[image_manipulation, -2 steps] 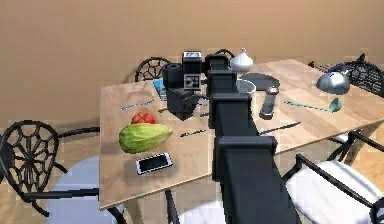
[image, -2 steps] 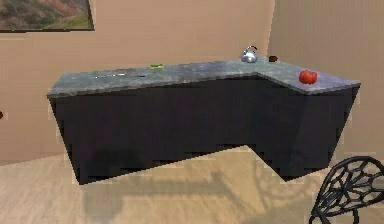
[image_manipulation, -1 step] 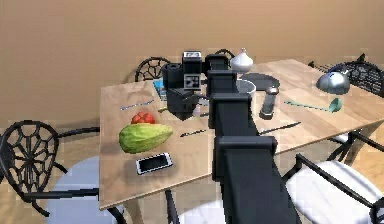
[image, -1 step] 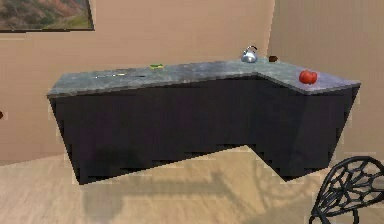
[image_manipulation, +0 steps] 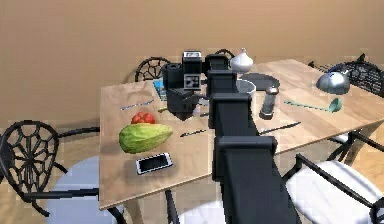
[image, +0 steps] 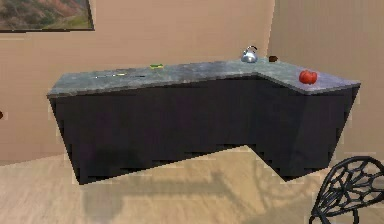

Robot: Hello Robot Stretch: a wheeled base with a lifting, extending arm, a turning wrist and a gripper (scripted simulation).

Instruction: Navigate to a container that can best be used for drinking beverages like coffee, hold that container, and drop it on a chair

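A small grey cup-like container (image_manipulation: 267, 103) stands on the wooden table (image_manipulation: 120, 180), just right of the dark arm bar. My gripper (image_manipulation: 185, 108) hangs over the table's middle, below the arm's two white marker squares. Small things lie around its far end, so I cannot tell whether it holds anything. On the dark counter (image: 180, 125) in the forward view, a small dark brown thing (image: 272, 60) sits near the corner beside a metal kettle (image: 249, 54). Dark wire chairs stand at the table's left (image_manipulation: 35, 155) and far side (image_manipulation: 152, 68). Another chair (image: 352, 192) shows at the forward view's bottom right.
The table also carries a green melon (image_manipulation: 145, 138), a red tomato (image_manipulation: 143, 118), a phone (image_manipulation: 154, 162), a dark pot (image_manipulation: 262, 85), a teal ladle (image_manipulation: 315, 103) and a metal dome (image_manipulation: 337, 80). A white-cushioned chair (image_manipulation: 335, 185) is at the lower right. A red fruit (image: 308, 76) sits on the counter's right end.
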